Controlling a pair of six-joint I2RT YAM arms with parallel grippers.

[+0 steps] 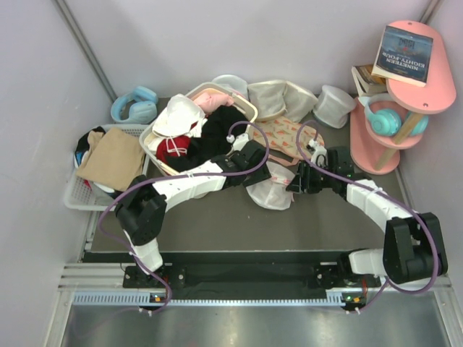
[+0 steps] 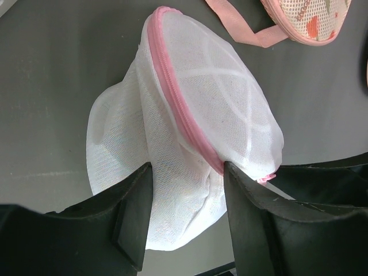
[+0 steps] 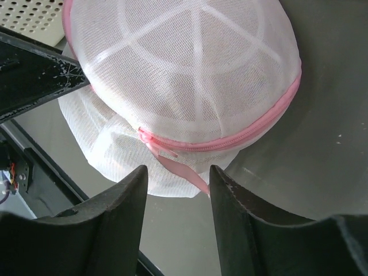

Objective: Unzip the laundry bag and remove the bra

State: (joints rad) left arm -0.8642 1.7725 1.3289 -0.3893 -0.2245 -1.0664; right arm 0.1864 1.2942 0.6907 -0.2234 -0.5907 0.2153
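The laundry bag [image 1: 273, 195] sits on the grey mat [image 1: 217, 224] just off the near right corner of the cream laundry basket [image 1: 247, 108], caught between my two grippers. It is soft, translucent white mesh in a squashed wheel shape. Flat white ribs [image 3: 195, 34] radiate across its round face, and a pink zip [image 3: 230, 141] runs round the rim. The lower half is slack and crumpled. I cannot make out what lies inside through the mesh.

The disc is tipped up rather than flat. From the left wrist, the zip line runs lengthwise away from the fingers, and the ribbed face is turned away from the basket. From the right wrist, the zip crosses side to side, and its end and a pink tab [image 3: 172, 164] point at the fingers.

The left gripper [image 2: 187, 172], on the basket side, grasps a thick fold of mesh, with both fingers pressed into it right beside the zip. The right gripper [image 3: 178, 172], on the side away from the basket, is part-closed and still closing. The tab hangs in its gap, and I cannot tell whether it touches a finger.

A printed mesh pouch [image 2: 299, 14] with a pink strap lies beside the basket, beyond the bag. The widest bare stretch of mat runs from the basket's near side to the table's front edge.
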